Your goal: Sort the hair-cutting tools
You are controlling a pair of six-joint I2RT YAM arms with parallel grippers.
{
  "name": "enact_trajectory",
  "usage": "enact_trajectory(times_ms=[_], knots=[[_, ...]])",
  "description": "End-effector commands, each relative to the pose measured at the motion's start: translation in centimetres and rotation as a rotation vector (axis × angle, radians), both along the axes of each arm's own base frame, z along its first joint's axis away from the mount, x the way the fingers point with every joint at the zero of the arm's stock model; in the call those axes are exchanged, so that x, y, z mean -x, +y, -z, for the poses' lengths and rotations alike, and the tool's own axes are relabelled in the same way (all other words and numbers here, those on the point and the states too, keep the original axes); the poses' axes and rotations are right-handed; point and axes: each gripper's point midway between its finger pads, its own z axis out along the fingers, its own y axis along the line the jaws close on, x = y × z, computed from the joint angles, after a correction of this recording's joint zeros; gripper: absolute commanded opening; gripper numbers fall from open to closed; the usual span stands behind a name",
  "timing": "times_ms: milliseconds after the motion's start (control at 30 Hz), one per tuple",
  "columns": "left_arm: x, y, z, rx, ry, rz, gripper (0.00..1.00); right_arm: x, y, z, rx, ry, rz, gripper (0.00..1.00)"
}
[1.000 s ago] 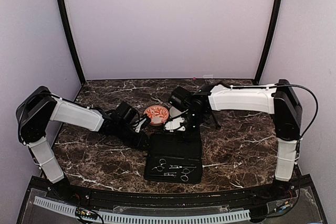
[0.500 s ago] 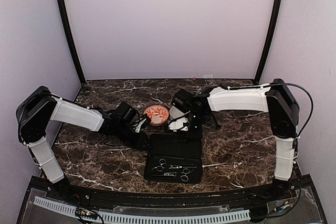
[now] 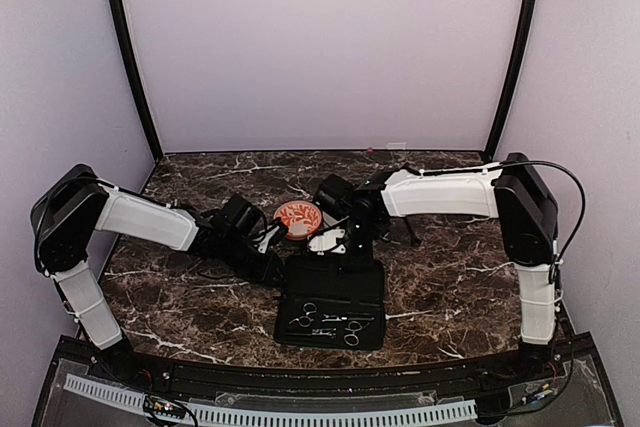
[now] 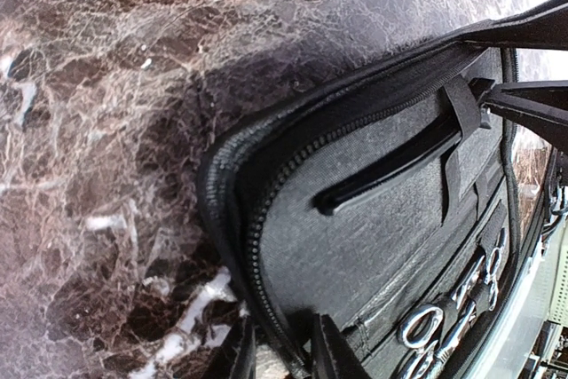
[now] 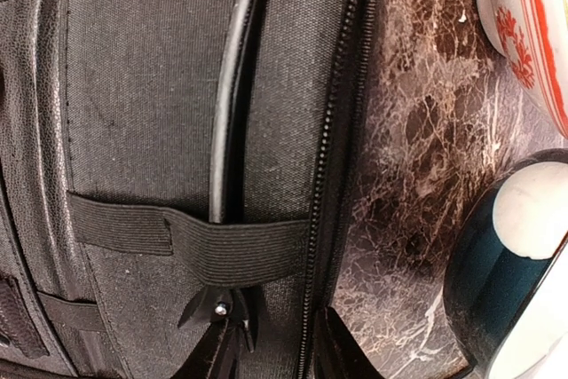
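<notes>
The black case (image 3: 335,292) lies open at the table's middle. Silvery scissors (image 3: 330,325) sit in its near half and show in the left wrist view (image 4: 444,330). A slim dark stick (image 5: 235,86) is tucked under an elastic band (image 5: 222,246) in the far half, and its pivot end (image 5: 217,306) pokes out below the band. My left gripper (image 3: 272,269) (image 4: 282,357) pinches the case's zipper rim at the left edge, near the fold. My right gripper (image 3: 345,250) (image 5: 275,352) is low over the case's far edge. Its jaws stand slightly apart astride the zipper, just short of the stick's end.
An orange-patterned bowl (image 3: 298,216) (image 5: 532,33) and a white bowl (image 3: 328,240) (image 5: 524,219) stand on the marble table just beyond the case, close to my right gripper.
My right gripper has moved down toward the case's far edge. The left arm and the case have not moved.
</notes>
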Motion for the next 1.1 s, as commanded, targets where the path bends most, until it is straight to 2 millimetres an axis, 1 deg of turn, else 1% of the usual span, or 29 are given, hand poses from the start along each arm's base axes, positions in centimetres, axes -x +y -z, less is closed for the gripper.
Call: enact_trajectory(times_ms=[0,100,233,333,400,500,633,700,800,867,933,1067], knots=[[0.3,0.3,0.0,-0.026,-0.007,0.012,0.22,0.5,0.0,-0.5,-0.010,0.008,0.016,0.28],[0.2,0.4,-0.2,-0.027,-0.015,0.008,0.22,0.4,-1.2,-1.5,-0.006,-0.013,0.032,0.28],[0.0,0.4,-0.9,-0.022,-0.040,0.012,0.22,0.0,-2.9,-3.6,-0.050,-0.022,0.080,0.29],[-0.2,0.6,-1.0,-0.036,-0.056,0.016,0.25,-0.2,-4.5,-4.3,-0.083,0.009,0.124,0.31],[-0.3,0.7,-1.1,-0.051,-0.065,0.015,0.29,-0.9,-5.9,-4.3,-0.085,0.013,0.174,0.31],[-0.4,0.9,-1.6,-0.061,-0.085,0.019,0.32,-3.0,-8.2,-4.2,-0.102,0.014,0.276,0.31],[-0.3,0.7,-3.0,-0.044,-0.120,0.035,0.35,-6.3,-11.6,-4.3,-0.117,0.006,0.420,0.31],[-0.4,0.7,-3.8,-0.040,-0.141,0.035,0.39,-7.5,-13.4,-4.1,-0.114,0.013,0.476,0.31],[-0.5,0.9,-4.9,-0.035,-0.172,0.020,0.45,-8.6,-15.6,-3.2,-0.090,0.022,0.533,0.30],[-0.5,1.1,-5.6,-0.032,-0.191,0.005,0.49,-9.0,-16.5,-2.3,-0.079,0.043,0.561,0.30],[-0.7,1.4,-6.1,-0.030,-0.210,-0.014,0.50,-9.2,-16.8,-1.7,-0.092,0.084,0.593,0.30],[-0.7,1.8,-7.1,-0.020,-0.233,-0.038,0.50,-9.9,-16.6,-1.2,-0.103,0.108,0.627,0.30]])
